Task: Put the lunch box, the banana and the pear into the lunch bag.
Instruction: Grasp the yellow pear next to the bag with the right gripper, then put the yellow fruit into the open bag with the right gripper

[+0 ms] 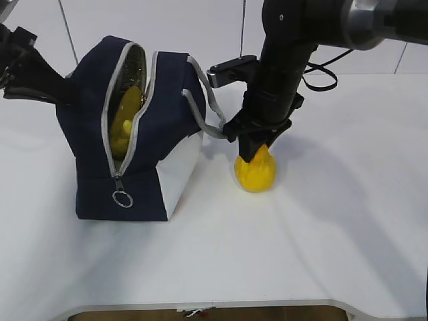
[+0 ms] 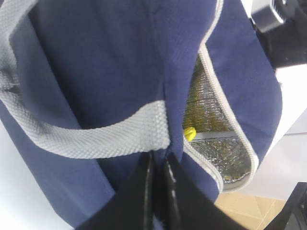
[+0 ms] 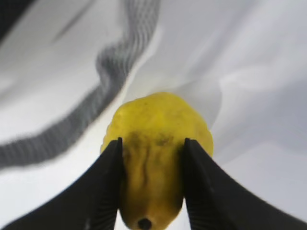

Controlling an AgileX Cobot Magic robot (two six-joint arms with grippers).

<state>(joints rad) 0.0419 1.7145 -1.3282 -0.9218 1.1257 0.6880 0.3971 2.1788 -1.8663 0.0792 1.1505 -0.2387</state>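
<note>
My left end effector (image 2: 156, 179) is pinched tight on the lunch bag (image 1: 87, 127) fabric, its body mostly cut off. Inside the unzipped bag I see the lunch box and the banana (image 1: 125, 120). At the bag's three o'clock, the right end effector (image 3: 152, 158) grips the pear (image 1: 255, 172) on the table (image 1: 334, 234).

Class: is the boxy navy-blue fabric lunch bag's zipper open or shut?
Open: the navy-blue fabric lunch bag gapes along its grey zipper, showing silvery lining and something yellow inside.
</note>
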